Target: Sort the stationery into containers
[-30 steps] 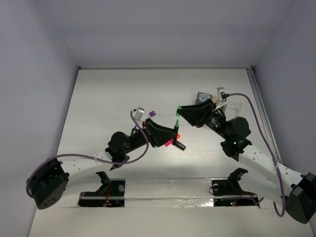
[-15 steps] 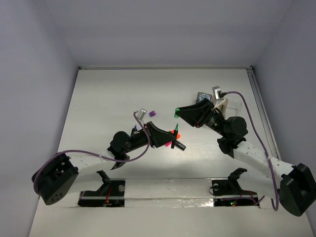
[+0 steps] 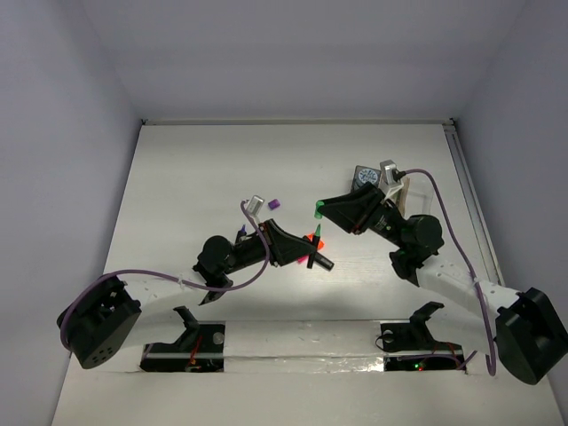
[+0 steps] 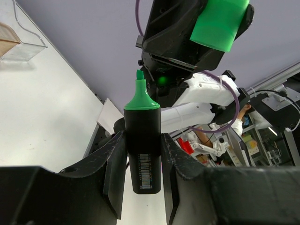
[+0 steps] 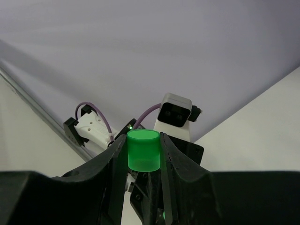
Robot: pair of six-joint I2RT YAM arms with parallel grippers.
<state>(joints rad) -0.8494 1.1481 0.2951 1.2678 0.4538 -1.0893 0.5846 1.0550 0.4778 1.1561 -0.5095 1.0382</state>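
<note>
Green cap (image 5: 143,146): pinched by right gripper (image 5: 143,159), left of the box (image 4: 28,44).
Marker (image 4: 142,119): held by left gripper (image 4: 143,140), uncapped.
Purple cap (image 3: 274,203): unsorted.

The black-bodied green highlighter (image 4: 142,140) is uncapped and held upright, chisel tip bare. A chunky green cap (image 5: 143,150) is held up just past that tip, not touching it. There's also a small purple cap (image 3: 274,203) lying loose, off to the highlighter's left and farther back.

Setting: robotics lab | white table (image 3: 195,177) boxed in by plain lilac walls (image 3: 53,133) | left arm (image 3: 160,286) and right arm (image 3: 453,282) bolted at its near edge | cluttered shelves (image 4: 257,140) and metal framing (image 4: 281,77) beyond
</note>
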